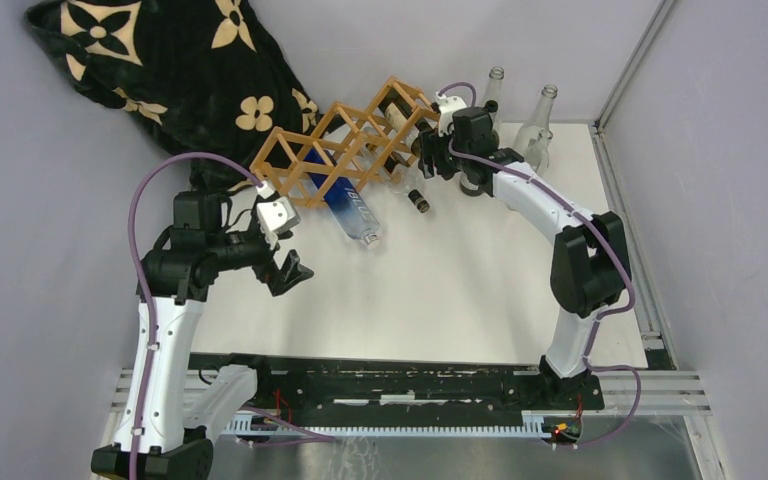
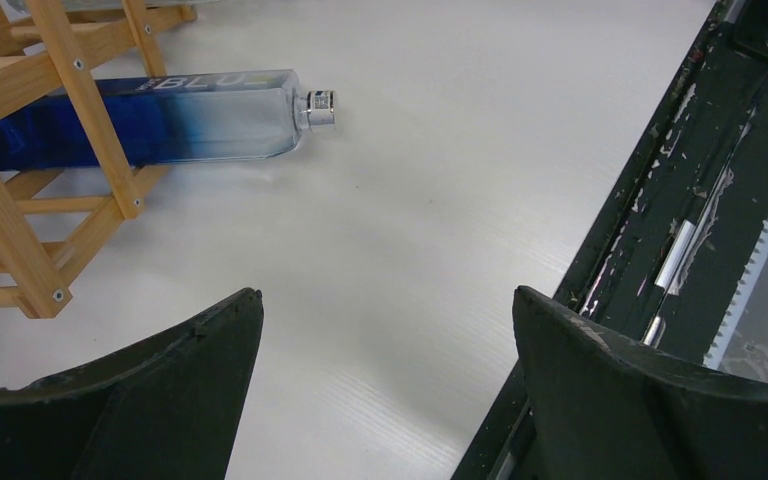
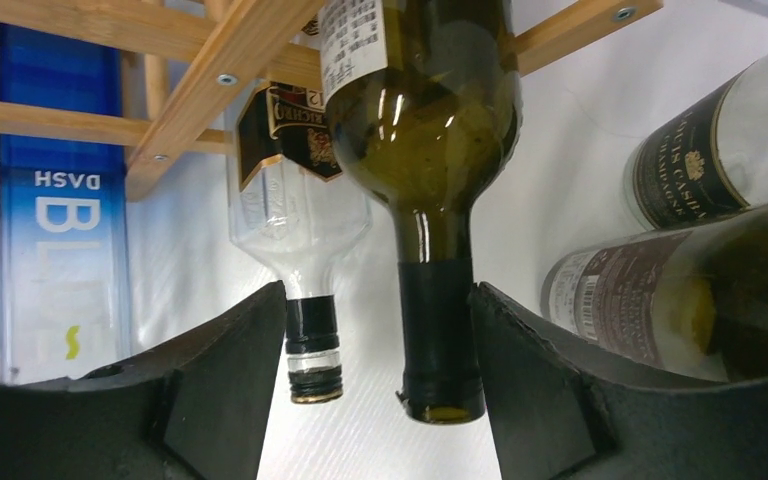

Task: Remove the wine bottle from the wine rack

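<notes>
Wine bottle (image 3: 425,130), the dark green one, is lying in a cell at the far end of the wine rack (image 1: 345,150) with its neck sticking out toward the right gripper (image 3: 378,330). I think that is why this claw is coming at it from that side. Its fingers are standing apart around the black-capped neck, one seemingly touching it and the other well off, so nothing is being squeezed. A clear bottle (image 3: 295,190) is poking out just beside, leaving little room. The left gripper (image 2: 388,300) is hovering wide open above the table (image 2: 440,200), near the rack's other end and a blue bottle (image 2: 160,125), probably waiting to steady the frame.
</notes>
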Tool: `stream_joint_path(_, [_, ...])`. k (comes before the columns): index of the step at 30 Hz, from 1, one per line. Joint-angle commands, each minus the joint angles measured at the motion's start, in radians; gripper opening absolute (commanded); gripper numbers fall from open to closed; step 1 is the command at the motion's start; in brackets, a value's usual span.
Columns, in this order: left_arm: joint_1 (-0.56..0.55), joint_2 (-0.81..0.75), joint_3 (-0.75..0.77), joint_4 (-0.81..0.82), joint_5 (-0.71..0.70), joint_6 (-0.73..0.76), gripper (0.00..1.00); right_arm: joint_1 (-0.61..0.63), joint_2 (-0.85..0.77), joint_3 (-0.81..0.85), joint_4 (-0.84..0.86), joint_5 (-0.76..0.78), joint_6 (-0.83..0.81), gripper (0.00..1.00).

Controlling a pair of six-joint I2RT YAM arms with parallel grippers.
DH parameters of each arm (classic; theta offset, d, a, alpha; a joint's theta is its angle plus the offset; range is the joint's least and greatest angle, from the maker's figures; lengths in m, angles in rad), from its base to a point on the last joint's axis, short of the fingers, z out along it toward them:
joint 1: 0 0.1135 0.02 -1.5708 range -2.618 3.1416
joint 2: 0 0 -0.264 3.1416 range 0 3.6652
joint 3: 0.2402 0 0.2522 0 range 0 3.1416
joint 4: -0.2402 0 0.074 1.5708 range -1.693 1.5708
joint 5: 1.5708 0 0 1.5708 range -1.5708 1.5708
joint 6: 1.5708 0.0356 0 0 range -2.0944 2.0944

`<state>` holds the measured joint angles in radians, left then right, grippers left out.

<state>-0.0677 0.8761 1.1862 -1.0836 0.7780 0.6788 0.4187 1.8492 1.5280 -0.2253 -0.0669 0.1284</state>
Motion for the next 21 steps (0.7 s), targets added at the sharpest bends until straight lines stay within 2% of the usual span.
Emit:
stream_joint_path(1, [0.003, 0.01, -0.002, -0.009, 0.001, 0.071, 1.0, -0.002, 0.035, 0.083, -0.011, 0.034, -0.05, 0.73])
stream_joint_path(10, [0.003, 0.031, 0.02, -0.009, 0.041, 0.07, 1.0, -0.002, 0.072, 0.082, 0.015, 0.053, -0.075, 0.72])
stream_joint_path(13, [0.003, 0.034, 0.02, -0.008, 0.046, 0.062, 1.0, -0.003, 0.099, 0.101, 0.011, 0.052, -0.081, 0.68])
stream_joint_path(17, [0.003, 0.024, 0.012, -0.021, 0.035, 0.074, 1.0, -0.003, 0.106, 0.113, 0.01, 0.018, -0.069, 0.52])
stream_joint_path(21, [0.002, 0.025, 0.011, -0.025, 0.009, 0.08, 1.0, -0.002, 0.055, 0.043, 0.055, -0.026, -0.048, 0.26])
